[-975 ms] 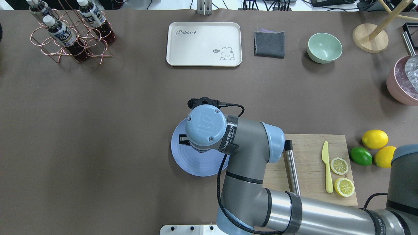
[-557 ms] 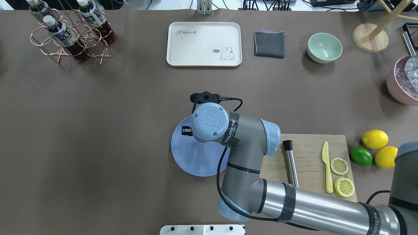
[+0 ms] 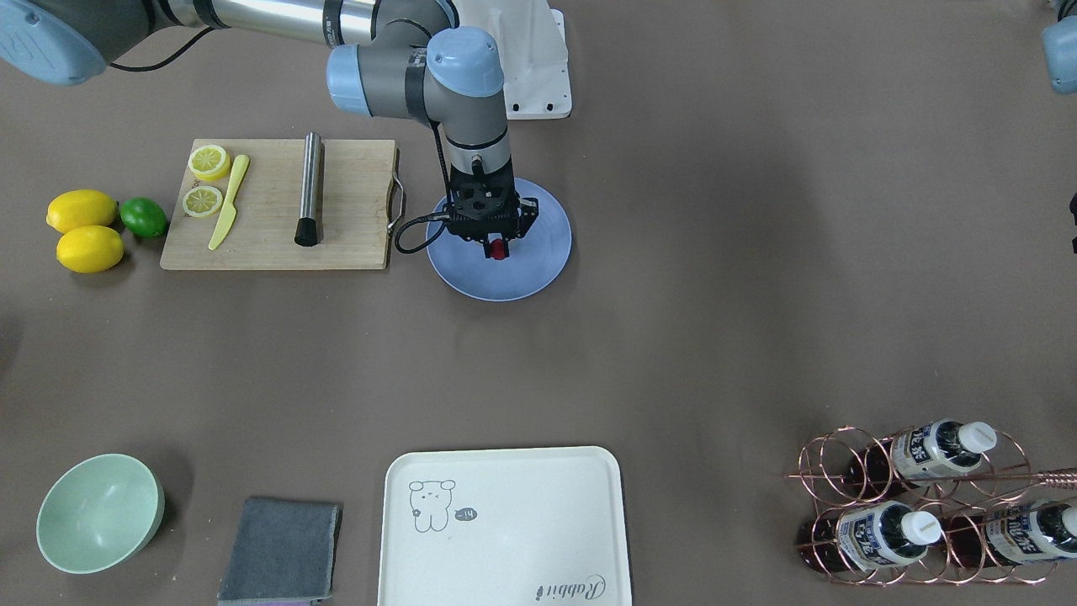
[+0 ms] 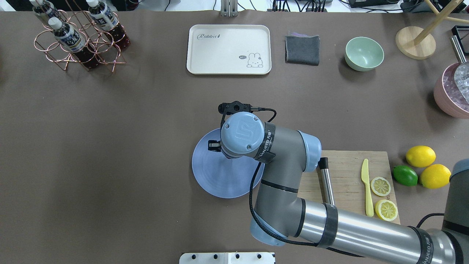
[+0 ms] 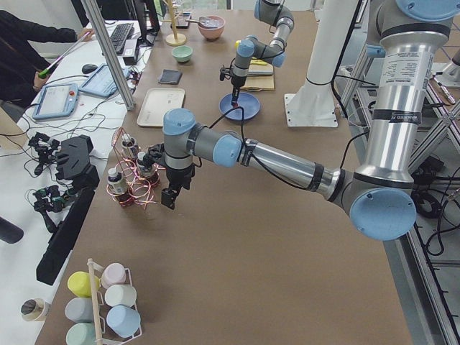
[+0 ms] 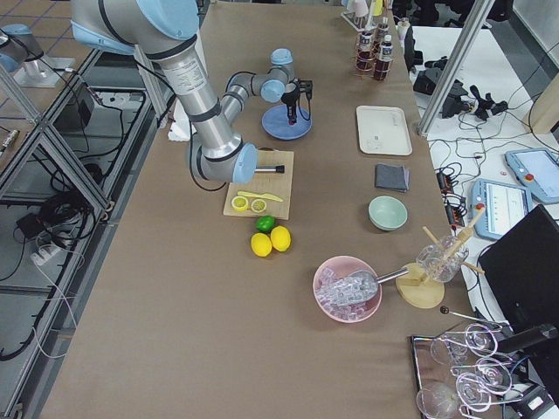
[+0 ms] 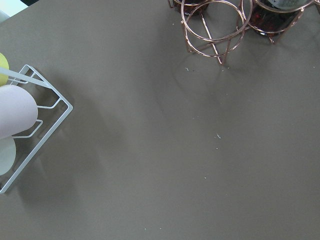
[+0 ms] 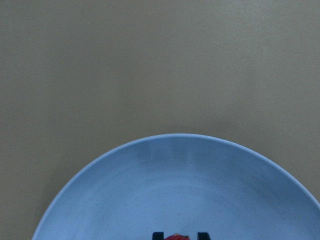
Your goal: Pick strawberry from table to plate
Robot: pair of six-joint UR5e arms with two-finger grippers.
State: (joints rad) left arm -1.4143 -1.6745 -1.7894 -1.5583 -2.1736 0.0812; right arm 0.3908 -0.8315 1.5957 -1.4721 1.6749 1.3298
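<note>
The small red strawberry (image 3: 499,250) sits between the fingertips of my right gripper (image 3: 499,245), which is shut on it just above the round blue-grey plate (image 3: 526,273). In the right wrist view the strawberry (image 8: 176,237) peeks in at the bottom edge between two black fingertips (image 8: 157,235), over the plate (image 8: 175,175). From overhead my right wrist hides the berry above the plate (image 4: 216,179) on the brown table (image 4: 110,146). My left gripper (image 5: 171,198) hangs far off near the bottle rack; it is open.
A wooden cutting board (image 3: 353,210) with lemon slices, a yellow knife (image 3: 229,202) and a metal muddler (image 3: 310,189) lies beside the plate. Two lemons and a lime (image 3: 143,217) lie past it. A cream tray (image 3: 505,526), grey cloth (image 3: 282,551), mint bowl (image 3: 99,512) and copper bottle rack (image 3: 917,505) line the operators' side.
My right wrist has shifted over the plate toward the far side and slightly right, keeping the gripper above the plate. My left gripper also moved sideways; nothing on the table moved.
</note>
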